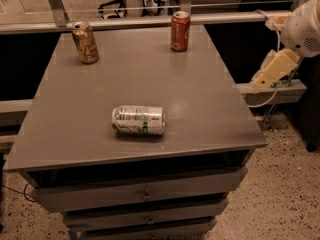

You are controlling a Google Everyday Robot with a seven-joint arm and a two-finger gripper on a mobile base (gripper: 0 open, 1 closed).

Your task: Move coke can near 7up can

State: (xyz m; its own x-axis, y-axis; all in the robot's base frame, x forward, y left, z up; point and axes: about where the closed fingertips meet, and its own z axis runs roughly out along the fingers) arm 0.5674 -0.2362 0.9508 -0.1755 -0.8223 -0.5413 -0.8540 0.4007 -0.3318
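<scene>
The red coke can (180, 31) stands upright at the far edge of the grey table (200, 104), right of centre. The silvery-white 7up can (138, 120) with green print lies on its side near the table's front middle. My gripper (270, 71) is a cream-coloured part hanging off the white arm at the right edge of the view, beyond the table's right side and apart from both cans.
A gold can (85, 42) stands upright at the far left corner of the table. Drawers (145, 196) run below the table's front. A rail (125, 21) lies behind the table. Speckled floor (285, 184) lies to the right.
</scene>
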